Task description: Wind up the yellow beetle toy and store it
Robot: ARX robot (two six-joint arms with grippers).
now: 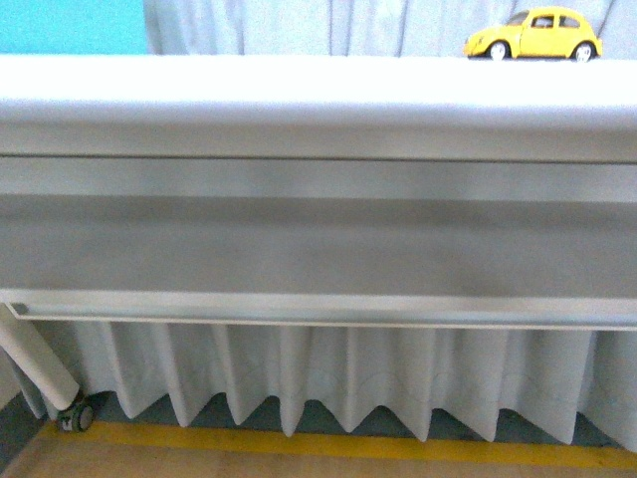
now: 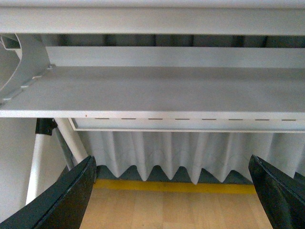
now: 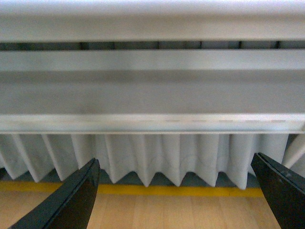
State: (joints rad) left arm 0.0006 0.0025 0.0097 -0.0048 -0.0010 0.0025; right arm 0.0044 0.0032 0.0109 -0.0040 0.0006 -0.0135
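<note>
Spots the yellow beetle toy (image 1: 534, 35) parked side-on atop the counter (image 1: 299, 100), far right. Holds left claw (image 2: 170, 164) and right claw (image 3: 175, 160) spread wide, empty, below the counter's edge. Risks clipping that edge on the way up, or nudging the free-rolling toy off.

Yellow beetle toy (image 1: 534, 35) atop white table (image 1: 299, 85)
</note>
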